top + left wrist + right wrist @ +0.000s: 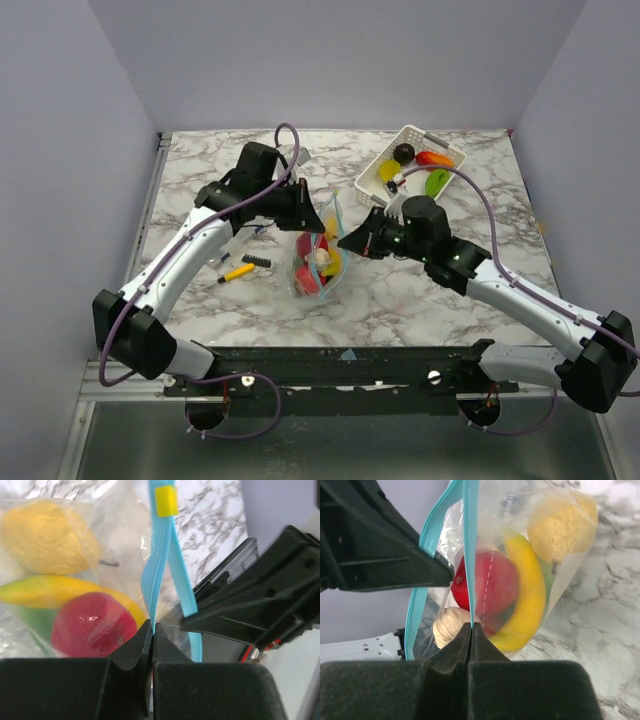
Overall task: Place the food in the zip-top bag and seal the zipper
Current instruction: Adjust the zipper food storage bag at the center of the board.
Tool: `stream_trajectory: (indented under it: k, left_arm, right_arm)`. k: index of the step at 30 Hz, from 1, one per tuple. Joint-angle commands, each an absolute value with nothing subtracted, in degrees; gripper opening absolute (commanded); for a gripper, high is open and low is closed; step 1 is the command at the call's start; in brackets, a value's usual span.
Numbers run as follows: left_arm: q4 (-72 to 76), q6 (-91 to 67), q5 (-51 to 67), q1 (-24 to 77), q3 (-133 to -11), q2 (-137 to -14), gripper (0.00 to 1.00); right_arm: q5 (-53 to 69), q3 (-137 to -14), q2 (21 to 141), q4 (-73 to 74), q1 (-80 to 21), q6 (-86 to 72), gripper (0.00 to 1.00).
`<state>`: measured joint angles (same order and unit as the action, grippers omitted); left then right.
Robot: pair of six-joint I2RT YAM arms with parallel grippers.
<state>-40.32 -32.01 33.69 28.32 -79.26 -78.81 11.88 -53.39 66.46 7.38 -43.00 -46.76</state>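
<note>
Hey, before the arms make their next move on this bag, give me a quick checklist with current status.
1. Left gripper shut on the zipper: ok.
2. Right gripper shut on the zipper: ok.
3. Red apple and banana inside the zip-top bag: ok.
4. All food bagged: not ok, pieces lie in the white basket.
5. Zipper sealed: not ok, its two strips gape apart.

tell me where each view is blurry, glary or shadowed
Top external: even light, sharp, only soft shadows on the table. Left wrist: the left gripper is a soft dark blur, the zipper crisper, the red fruit hazy behind film. Right wrist: the right gripper blurred too, food dimmed by the zip-top bag.
</note>
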Motion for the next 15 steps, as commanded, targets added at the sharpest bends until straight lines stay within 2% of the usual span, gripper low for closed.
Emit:
stream_trajectory:
  k: [1,9,15]
  left_arm:
    - [-39.9,-32.6,34.8,27.7,-75.8,-82.4,0.00]
    - [-32.1,-36.9,35.5,27.9,-70.3,-76.3,0.00]
    - [-31.0,-37.1,34.7,28.5,-70.3,-75.4,0.00]
  right_arm:
    - [10.4,-49.0,68.1,4.5,-42.9,-48.0,0.00]
    - [19.2,-44.1,68.6,-10.2,-42.9,-55.4,0.00]
    - [19.6,-44.9,68.1,-10.3,-42.9,-56.2,0.00]
